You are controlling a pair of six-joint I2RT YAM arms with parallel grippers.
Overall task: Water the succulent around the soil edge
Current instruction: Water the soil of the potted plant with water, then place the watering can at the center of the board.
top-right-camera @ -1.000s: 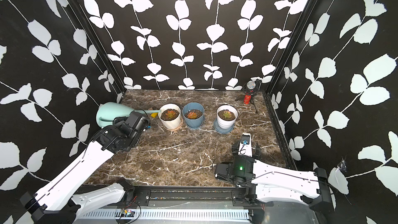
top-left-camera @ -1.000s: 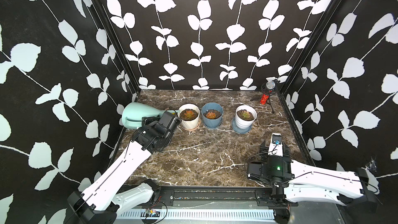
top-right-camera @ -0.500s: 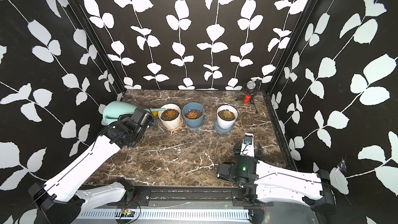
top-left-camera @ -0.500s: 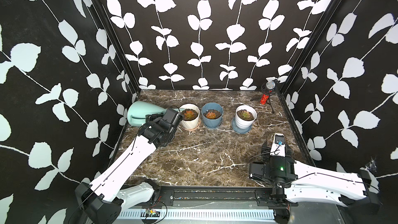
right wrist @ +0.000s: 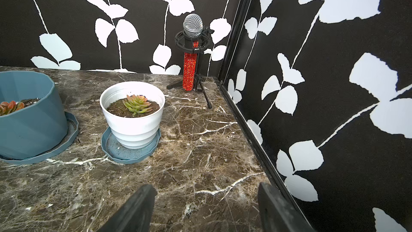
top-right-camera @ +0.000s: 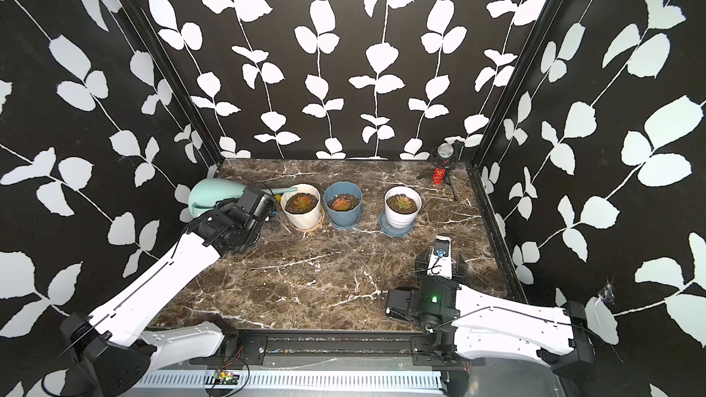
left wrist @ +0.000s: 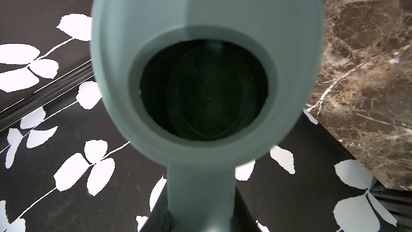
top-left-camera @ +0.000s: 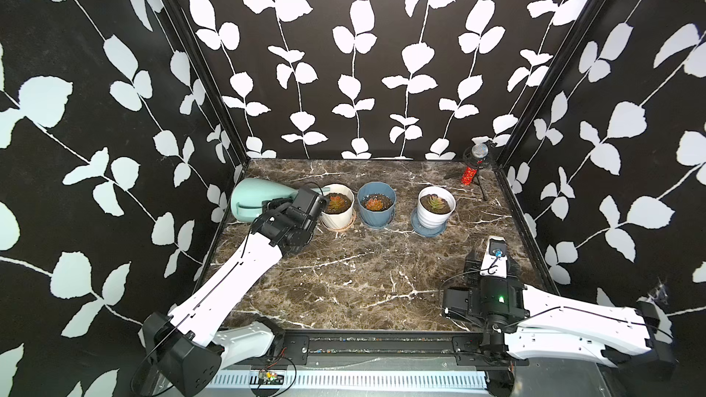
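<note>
1. Far left of both top views: the mint watering can (top-left-camera: pixel 254 194) is up by the left wall at the back-left corner of the marble tabletop (top-left-camera: pixel 344 280). It's tipped onto its side with the bottom toward the wall.
2. The left gripper (top-left-camera: pixel 279 208) is clamped tight on the can's handle. In the left wrist view the handle runs down between the two dark fingers (left wrist: pixel 160 208), and you look right into the dark fill hole.
3. In a top view the spout (top-right-camera: pixel 284 189) pokes out to the right and ends right at the left rim of the cream pot (top-left-camera: pixel 336 219). Can't tell if any water is coming out.
4. That cream pot holds a red-orange succulent (top-left-camera: pixel 335 202) in dark soil. It's the leftmost pot in the row of three across the middle of the frame.
5. Just beside it is the blue pot (top-left-camera: pixel 376 217) with a second succulent (top-left-camera: pixel 373 204).
6. Further right, with a gap, the white pot (top-left-camera: pixel 435 215) stands on a blue saucer (top-left-camera: pixel 420 231) and holds a green-pink succulent (top-left-camera: pixel 435 203).
7. Back-right corner: a sparkly red microphone (top-left-camera: pixel 469 175) on a small tripod.
8. Lower right: the right gripper (right wrist: pixel 206 206) hangs high over bare marble, well apart from the pots. Its fingers (right wrist: pixel 138 208) are spread wide with nothing between them.
</note>
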